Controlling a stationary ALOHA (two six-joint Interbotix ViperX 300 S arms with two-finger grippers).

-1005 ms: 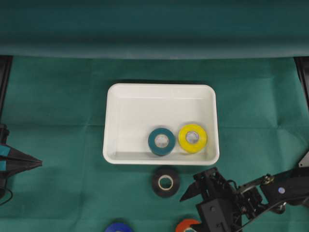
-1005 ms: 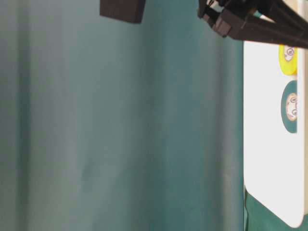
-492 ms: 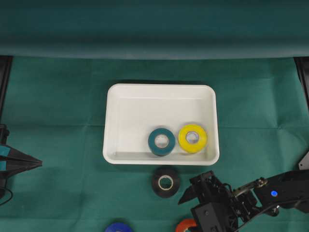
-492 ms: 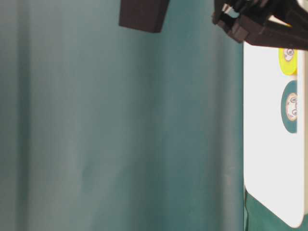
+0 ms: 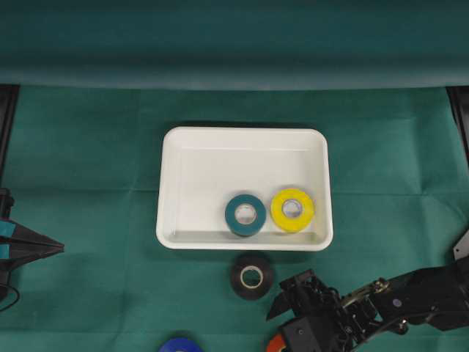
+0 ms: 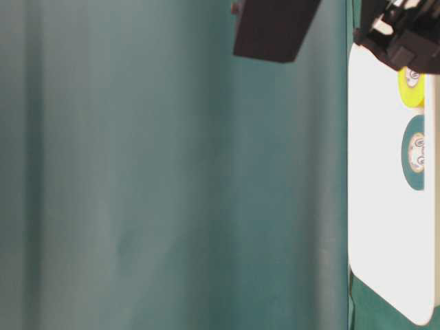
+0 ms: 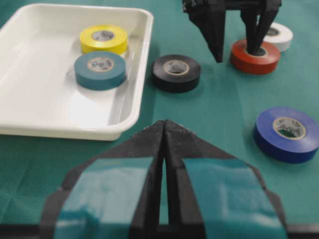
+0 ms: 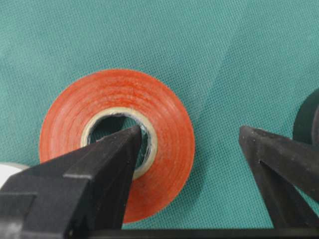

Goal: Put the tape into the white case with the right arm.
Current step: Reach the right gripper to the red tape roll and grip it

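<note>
A red tape roll (image 8: 164, 124) lies flat on the green cloth near the table's front edge (image 5: 274, 345). My right gripper (image 8: 190, 130) is open and low over it. One finger (image 8: 124, 149) points into the roll's hole and the other stands outside the roll, toward a black tape roll (image 5: 251, 276). In the left wrist view the right gripper (image 7: 237, 50) straddles one wall of the red roll (image 7: 254, 59). The white case (image 5: 168, 191) holds a teal roll (image 5: 245, 214) and a yellow roll (image 5: 292, 209). At the far left my left gripper (image 7: 164, 124) is shut on nothing.
The black roll (image 7: 176, 73) lies just in front of the case's near rim. A blue roll (image 7: 287, 134) and a white roll (image 7: 277, 36) lie on the cloth near the red one. A green backdrop runs along the far side.
My right gripper has moved toward the front edge and down onto the red roll, with its jaws at the same width. The left arm and the rolls have not moved.
</note>
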